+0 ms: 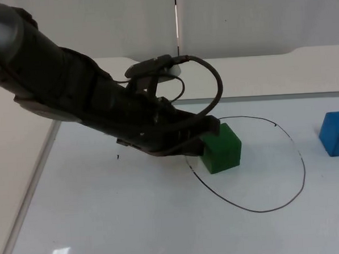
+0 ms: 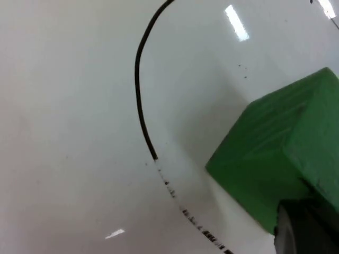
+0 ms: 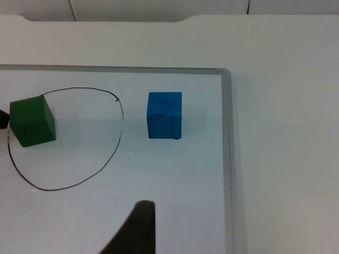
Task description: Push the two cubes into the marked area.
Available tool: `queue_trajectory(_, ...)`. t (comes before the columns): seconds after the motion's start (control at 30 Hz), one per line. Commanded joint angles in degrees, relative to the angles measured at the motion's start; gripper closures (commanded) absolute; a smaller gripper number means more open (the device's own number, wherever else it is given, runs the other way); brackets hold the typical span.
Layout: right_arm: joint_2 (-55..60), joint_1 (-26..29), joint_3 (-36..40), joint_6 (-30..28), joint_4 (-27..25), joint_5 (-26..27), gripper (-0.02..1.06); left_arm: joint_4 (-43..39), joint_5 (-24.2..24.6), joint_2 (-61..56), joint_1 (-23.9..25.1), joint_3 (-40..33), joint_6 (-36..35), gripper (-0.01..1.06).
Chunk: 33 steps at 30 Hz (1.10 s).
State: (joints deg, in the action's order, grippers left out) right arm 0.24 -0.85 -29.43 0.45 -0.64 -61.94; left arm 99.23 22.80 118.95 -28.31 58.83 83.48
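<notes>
- The green cube is sitting just inside the drawn outline, at its left edge, flat on the white table; in the left wrist view the same green cube is close beside the black line.
- We are judging this cube as light and stiff, probably foam or painted wood, so it should be sliding easily on the smooth surface and may be turning if we push away from its centre.
- No grasp seems needed; we would be pressing flat on the middle of a side face, low, so that it is not tipping.
- A cube has no long axis; its faces are standing slightly turned against the table edge, one face pointing toward the camera in the top view.
- The blue cube is lying well apart, outside the outline on its right side; in the right wrist view the blue cube is just beyond the line.
- The left gripper is touching the green cube's left side; we cannot tell how its fingers are standing.
- The right gripper is waiting above the table, near the blue cube, and its fingers we also cannot tell.
</notes>
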Motion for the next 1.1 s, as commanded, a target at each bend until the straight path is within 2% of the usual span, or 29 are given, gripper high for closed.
queue_trajectory(0.0,-0.24,0.28,-0.08,0.17,-0.13,0.14,-0.01,0.72,0.53,0.03,-0.26,0.40,0.27,1.05)
queue_trajectory(0.2,-0.24,0.28,-0.08,0.17,-0.13,0.14,-0.01,-7.27,-0.86,-0.58,-0.16,0.40,-1.98,1.05)
queue_trajectory(0.33,-0.24,0.28,-0.08,0.17,-0.13,0.14,-0.01,-18.81,-5.45,-4.17,1.10,0.40,-10.52,1.05)
queue_trajectory(0.43,-0.24,0.28,-0.08,0.17,-0.13,0.14,-0.01,-22.36,-5.33,-6.63,2.71,0.40,-13.29,1.05)
queue_trajectory(0.53,-0.24,0.28,-0.08,0.17,-0.13,0.14,-0.01,-25.28,-4.42,-9.18,4.97,0.40,-16.26,1.05)
queue_trajectory(0.67,-0.24,0.28,-0.08,0.17,-0.13,0.14,-0.01,-30.38,-0.09,-15.15,10.49,0.40,-20.23,1.05)
queue_trajectory(0.7,-0.24,0.28,-0.08,0.17,-0.13,0.14,-0.01,-30.38,-0.09,-15.15,10.49,0.40,-20.23,1.05)
queue_trajectory(0.83,-0.24,0.28,-0.08,0.17,-0.13,0.14,-0.01,-36.39,2.94,-22.69,15.99,0.40,-25.85,1.05)
queue_trajectory(0.9,-0.24,0.28,-0.08,0.17,-0.13,0.14,-0.01,-38.03,3.21,-24.17,16.86,0.40,-27.43,1.05)
queue_trajectory(1.07,-0.24,0.28,-0.08,0.17,-0.13,0.14,-0.01,-48.46,4.59,-31.72,19.09,0.40,-35.20,1.05)
